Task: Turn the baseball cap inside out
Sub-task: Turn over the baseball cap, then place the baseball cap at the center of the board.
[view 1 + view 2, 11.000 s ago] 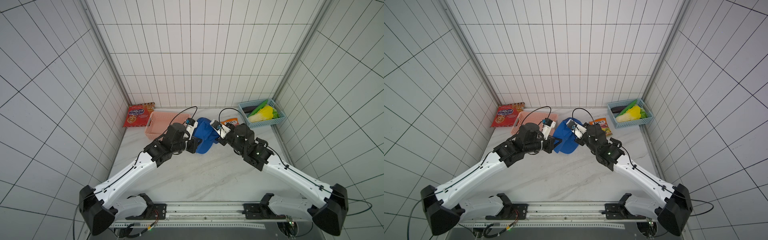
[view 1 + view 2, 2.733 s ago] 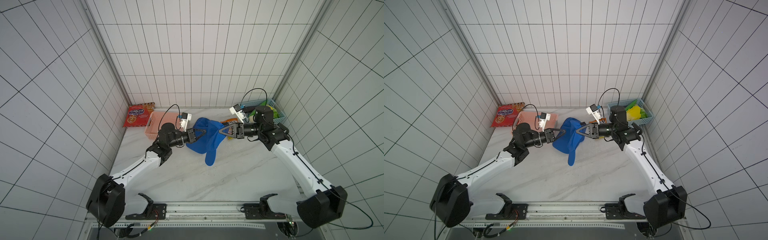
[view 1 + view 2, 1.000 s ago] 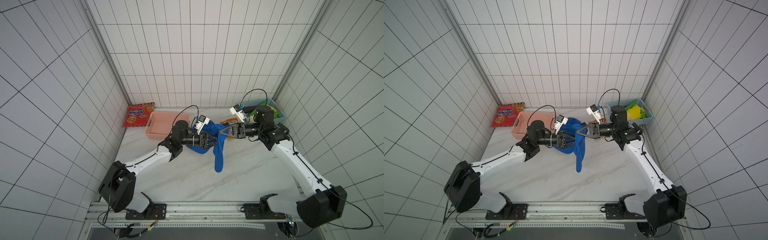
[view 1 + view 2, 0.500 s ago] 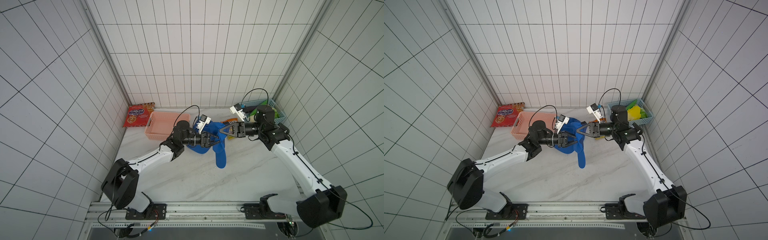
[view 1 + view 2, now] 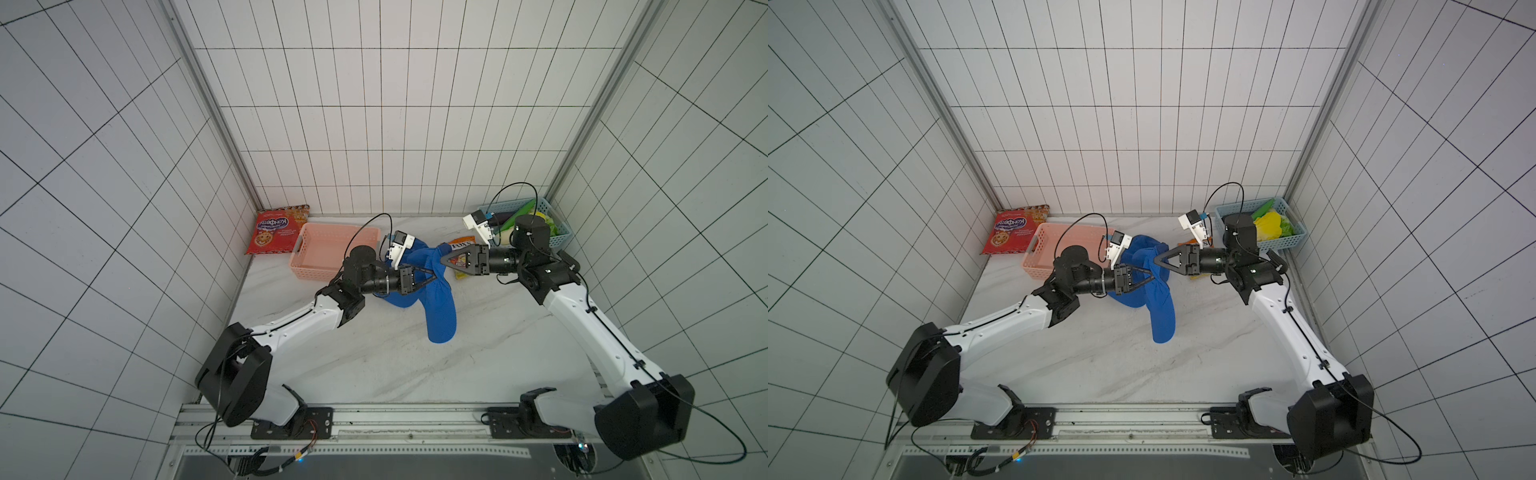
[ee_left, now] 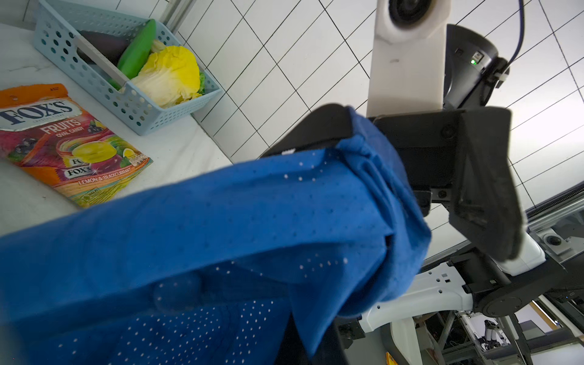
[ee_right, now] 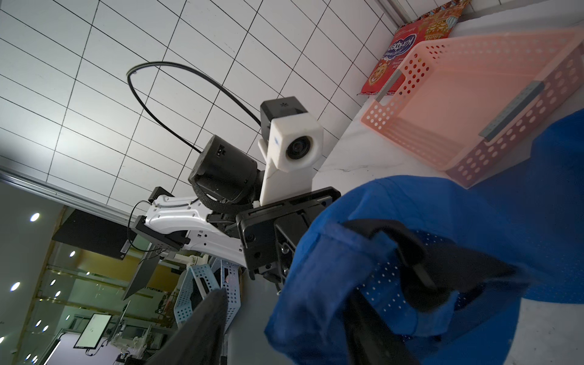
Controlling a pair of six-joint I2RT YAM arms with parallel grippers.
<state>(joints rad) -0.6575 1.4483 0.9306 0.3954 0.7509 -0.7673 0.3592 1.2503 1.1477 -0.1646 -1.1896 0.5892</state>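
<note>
The blue baseball cap point(image 5: 441, 309) hangs stretched between my two grippers over the middle of the table, its long end drooping toward the front in both top views point(image 5: 1162, 311). My left gripper point(image 5: 428, 277) reaches in from the left and is shut on a fold of the perforated fabric point(image 7: 426, 278); cloth hides its fingertips in the left wrist view. Facing it from the right, my right gripper point(image 5: 441, 260) stands open. One of its fingers point(image 6: 316, 129) is under the cap's bunched edge, the other finger point(image 6: 486, 202) is bare.
A pink basket point(image 5: 332, 249) and a red snack packet point(image 5: 276, 228) sit at the back left. A blue basket point(image 5: 559, 237) with vegetables stands at the back right, with a Fox's candy packet point(image 6: 63, 142) lying beside it, just behind the cap.
My left gripper has closed on the cap's fabric. My right gripper, shut on the cap a second ago, has opened its jaws. Both grippers moved a little and turned.
</note>
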